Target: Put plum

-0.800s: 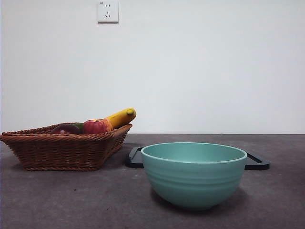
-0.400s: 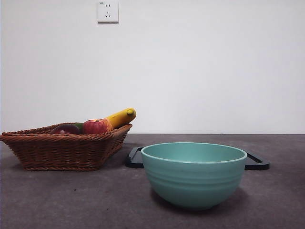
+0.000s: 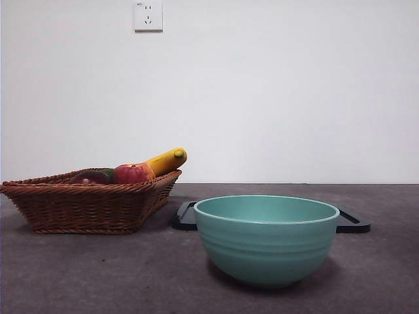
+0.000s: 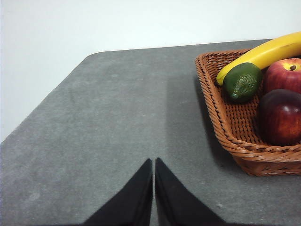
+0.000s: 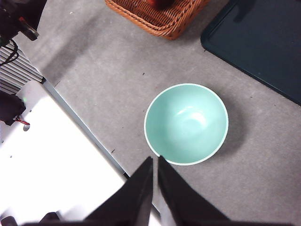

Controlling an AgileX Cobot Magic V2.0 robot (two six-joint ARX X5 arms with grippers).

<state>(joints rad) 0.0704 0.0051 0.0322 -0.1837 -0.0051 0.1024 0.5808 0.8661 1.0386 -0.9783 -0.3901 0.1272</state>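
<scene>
The plum (image 4: 280, 117), dark maroon and glossy, lies in the wicker basket (image 4: 235, 136) beside a red apple (image 4: 283, 74). In the front view only its top (image 3: 90, 176) shows above the basket rim (image 3: 78, 196). My left gripper (image 4: 154, 162) is shut and empty, over bare table well short of the basket. High above the table, my right gripper (image 5: 154, 160) is shut too, well above and short of the teal bowl (image 5: 186, 123). Neither arm appears in the front view.
The basket also holds a banana (image 3: 166, 160), an apple (image 3: 131, 173) and a green fruit (image 4: 242, 81). The empty teal bowl (image 3: 266, 237) stands near the front, with a flat black tray (image 3: 352, 222) behind it. The table's edge (image 5: 80, 125) runs beside the bowl.
</scene>
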